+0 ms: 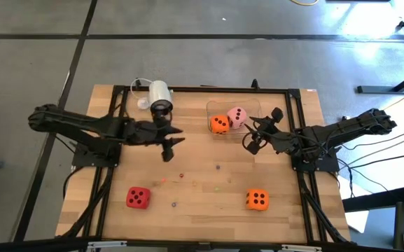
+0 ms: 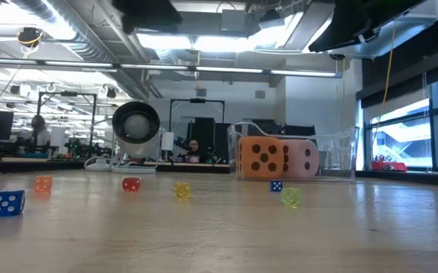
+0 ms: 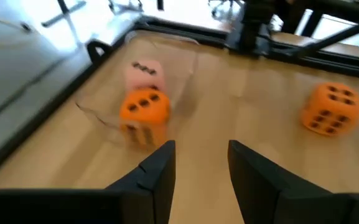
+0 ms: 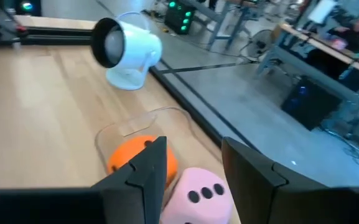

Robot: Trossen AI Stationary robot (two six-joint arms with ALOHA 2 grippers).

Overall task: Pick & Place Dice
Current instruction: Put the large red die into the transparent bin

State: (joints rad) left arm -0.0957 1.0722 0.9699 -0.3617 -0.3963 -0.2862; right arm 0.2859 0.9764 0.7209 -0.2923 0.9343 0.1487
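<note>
Looking like two dice down: an orange die (image 1: 219, 124) and the pink die (image 1: 237, 117) sit in the clear tray (image 1: 254, 106), upper centre. Right gripper (image 1: 253, 139) hovers beside it, narrowly open, empty. Left gripper (image 1: 170, 143), mid-frame, open, empty. Next up probably the red die (image 1: 138, 197) lower left or the other orange die (image 1: 257, 200) lower right

A white lamp (image 1: 159, 95) stands at the table's (image 1: 202, 203) far edge, a clear tray (image 1: 249, 106) beside it. Tiny coloured dice (image 2: 7, 202) lie scattered mid-table.
</note>
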